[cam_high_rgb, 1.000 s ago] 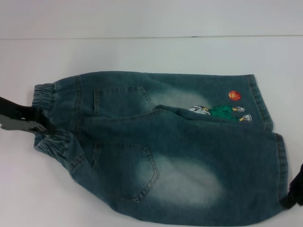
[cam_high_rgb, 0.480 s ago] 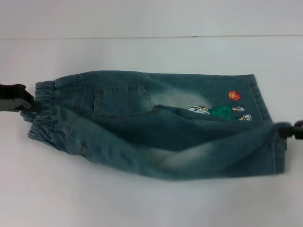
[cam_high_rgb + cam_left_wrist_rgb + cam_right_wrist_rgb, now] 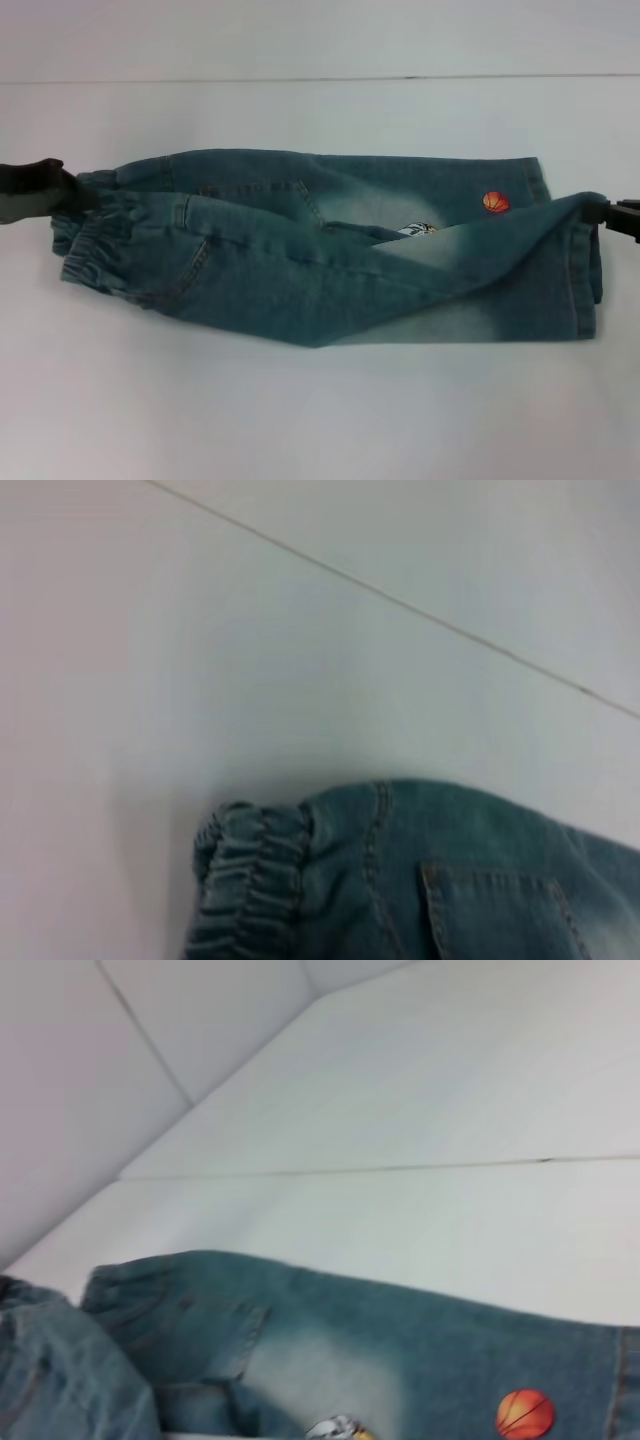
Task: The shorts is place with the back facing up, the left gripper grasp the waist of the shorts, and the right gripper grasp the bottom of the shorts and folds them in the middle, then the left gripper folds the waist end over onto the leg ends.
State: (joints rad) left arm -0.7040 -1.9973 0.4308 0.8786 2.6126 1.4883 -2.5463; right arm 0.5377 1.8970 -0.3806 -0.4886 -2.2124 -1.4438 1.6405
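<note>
The faded blue-green denim shorts lie crosswise on the white table. Their near half is lifted and drawn over the far half. The left gripper is at the left end, shut on the gathered elastic waist. At the right end the right gripper is shut on the hem of the raised leg. The orange ball shows, and the raised denim hides most of the cartoon. In the left wrist view the waist and a pocket of the flat half show. The right wrist view shows the far leg with the ball.
The white table spreads around the shorts, with bare surface in front and behind. A thin seam runs across the back where two panels of the table top meet. No other objects are in view.
Both grippers have lifted the near edge of the shorts and carried it away from me, over the far half. The near pocket has turned under and most of the cartoon is now covered.
</note>
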